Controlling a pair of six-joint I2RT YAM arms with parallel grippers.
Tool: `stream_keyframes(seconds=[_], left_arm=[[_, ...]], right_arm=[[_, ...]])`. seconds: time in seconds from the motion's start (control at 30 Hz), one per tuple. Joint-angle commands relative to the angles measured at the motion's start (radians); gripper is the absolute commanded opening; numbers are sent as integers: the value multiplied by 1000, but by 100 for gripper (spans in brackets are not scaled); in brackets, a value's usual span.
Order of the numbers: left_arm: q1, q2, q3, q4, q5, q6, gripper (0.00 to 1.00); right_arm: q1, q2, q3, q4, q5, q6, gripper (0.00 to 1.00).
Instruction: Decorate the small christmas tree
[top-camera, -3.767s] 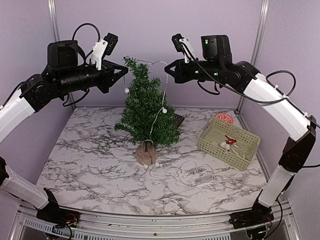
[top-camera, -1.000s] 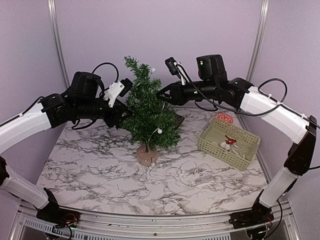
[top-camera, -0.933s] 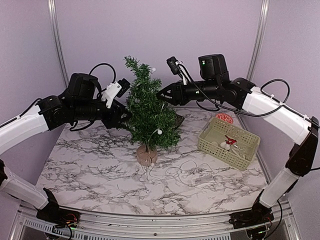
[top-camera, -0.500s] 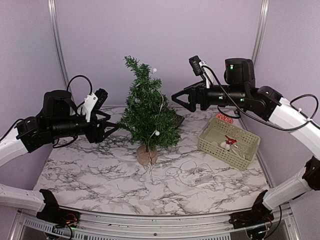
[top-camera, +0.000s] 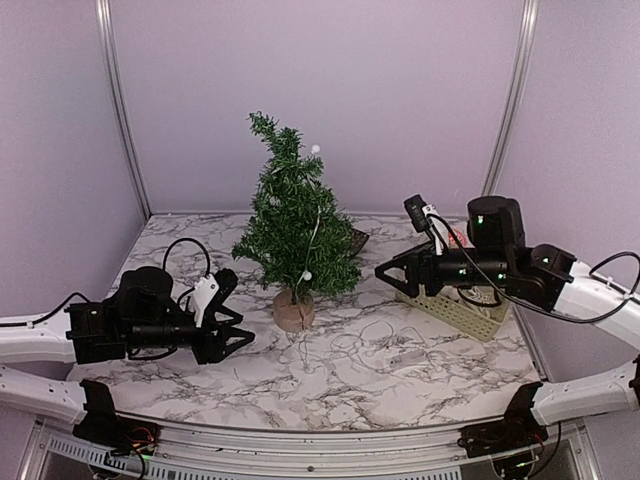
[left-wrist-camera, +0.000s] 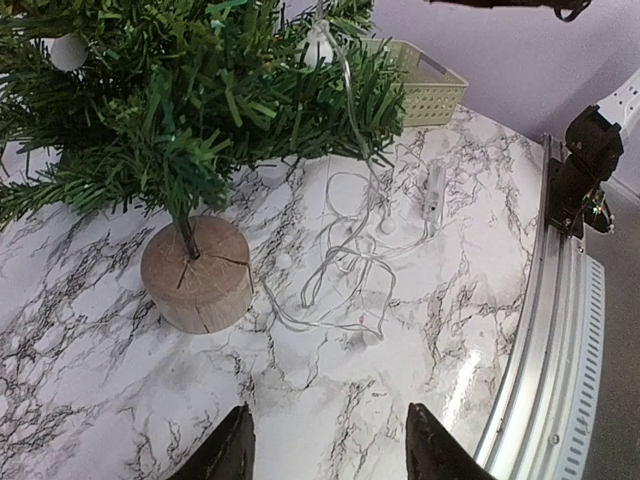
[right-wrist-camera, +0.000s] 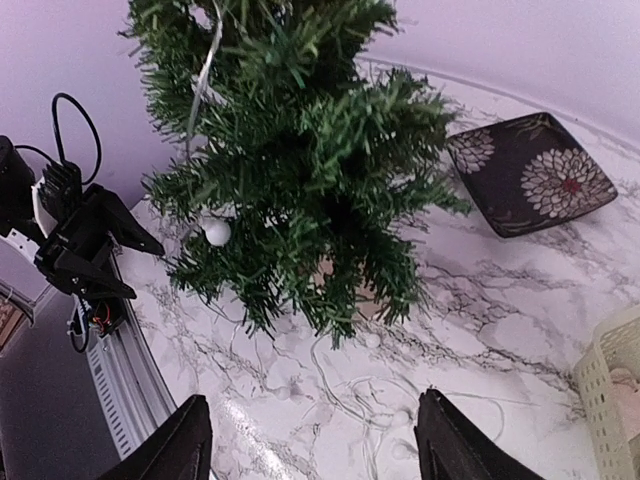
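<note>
We can read no text, label, brand, number or sign in any view. The dark plate on the desk bears a flower pattern, with no lettering we can make out.

Left tool spread, empty; small christmas tree ahead, light string lying beside it.
</note>
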Motion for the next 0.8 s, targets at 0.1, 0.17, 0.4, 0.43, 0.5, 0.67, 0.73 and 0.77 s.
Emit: stream_keyframes(seconds=[0.1,0.17,0.4,0.43,0.5,0.67,0.73,0.77], left_arm=[[-54,133,-17,339,-62,-92,51],[-58,173,-8,386,-59,-96,52],[-71,272,2,531,-99,-122,48],[-74,287,7,544,-96,-120,47],[-81,322,18,568,-95,-116,46],[-85,413,47,632,-97,-117,45],[-86,440,59,651,-108,-117,44],[-86,452,68,657,-111,-115,43]], right_arm=[[-5,-32,-178,233,-57,129,64],[-4,-29,-215,273,-66,133,62],[6,-1,-253,343,-98,134,52],[11,5,-256,366,-105,131,50],[31,17,-261,388,-108,123,46],[92,52,-274,418,-96,100,45],[113,65,-275,422,-93,94,44],[121,73,-276,426,-92,94,43]])
